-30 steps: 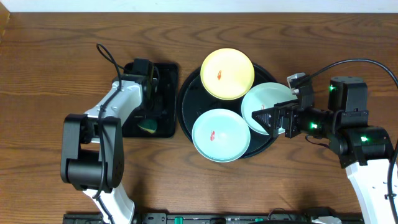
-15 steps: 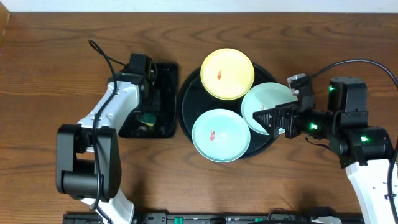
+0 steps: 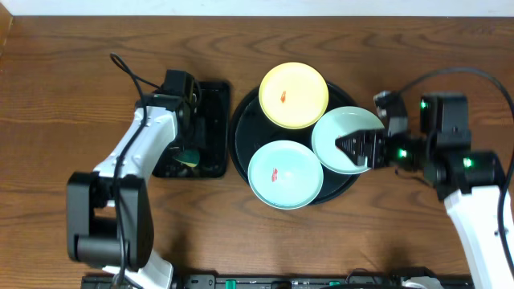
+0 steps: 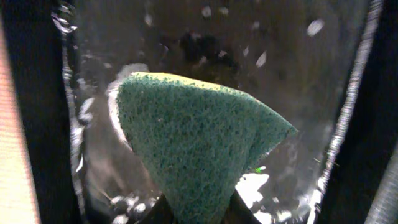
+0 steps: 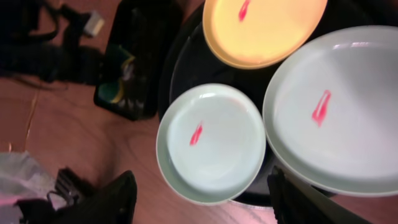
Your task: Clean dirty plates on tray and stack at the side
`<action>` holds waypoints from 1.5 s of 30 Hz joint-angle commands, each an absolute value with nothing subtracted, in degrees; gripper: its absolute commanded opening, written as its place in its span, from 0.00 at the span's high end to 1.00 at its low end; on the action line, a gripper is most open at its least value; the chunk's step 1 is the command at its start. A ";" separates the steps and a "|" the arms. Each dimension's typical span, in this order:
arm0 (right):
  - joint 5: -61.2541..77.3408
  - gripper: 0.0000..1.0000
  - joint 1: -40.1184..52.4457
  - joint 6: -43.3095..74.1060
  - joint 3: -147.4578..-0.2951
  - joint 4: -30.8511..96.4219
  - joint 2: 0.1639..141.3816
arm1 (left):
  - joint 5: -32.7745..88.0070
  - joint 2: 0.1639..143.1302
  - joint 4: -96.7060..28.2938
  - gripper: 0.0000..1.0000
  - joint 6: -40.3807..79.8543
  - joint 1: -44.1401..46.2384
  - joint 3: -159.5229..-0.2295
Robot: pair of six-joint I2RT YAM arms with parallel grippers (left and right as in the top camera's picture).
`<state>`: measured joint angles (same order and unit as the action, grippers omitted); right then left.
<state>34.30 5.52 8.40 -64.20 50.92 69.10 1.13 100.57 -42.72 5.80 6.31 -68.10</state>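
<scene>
Three plates lie on the round black tray (image 3: 238, 128): a pale yellow one (image 3: 294, 95) at the back, a mint one (image 3: 285, 173) at the front and a mint one (image 3: 339, 136) at the right. Each has a red smear. My left gripper (image 3: 188, 152) is over the small rectangular tray (image 3: 215, 128), shut on a green-yellow sponge (image 4: 199, 143). My right gripper (image 3: 353, 151) is open and empty above the right mint plate. The right wrist view shows the yellow plate (image 5: 264, 31), the front mint plate (image 5: 211, 143) and the right mint plate (image 5: 336, 112).
The small rectangular tray is wet and shiny in the left wrist view (image 4: 348, 112). It stands just left of the round tray (image 5: 186, 68). Brown wooden table (image 3: 64, 80) surrounds both trays. Cables trail from both arms.
My left arm has swung its elbow outward to the left, and the sponge has shifted slightly back in the small tray. My right arm has moved down a little; the plates have not moved.
</scene>
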 commanded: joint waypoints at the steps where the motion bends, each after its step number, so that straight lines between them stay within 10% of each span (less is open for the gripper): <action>1: 31.48 0.36 6.85 8.97 -71.07 52.23 74.28 | 1.02 97.17 -44.23 0.93 6.28 6.94 -72.40; 28: 17.80 0.45 9.34 9.02 -82.43 22.02 118.98 | 13.74 95.31 -46.26 0.93 12.99 8.97 -86.37; 34: 17.82 0.60 11.49 11.35 -82.43 18.37 122.87 | 13.76 95.37 -45.54 0.92 12.99 8.99 -86.37; 40: 17.30 0.96 13.89 11.38 -82.43 18.85 122.61 | 13.96 95.48 -43.33 0.92 12.99 9.82 -86.37; 45: 12.45 0.99 14.31 12.88 -82.43 23.49 121.45 | 13.93 96.42 -40.66 0.93 12.99 12.34 -86.37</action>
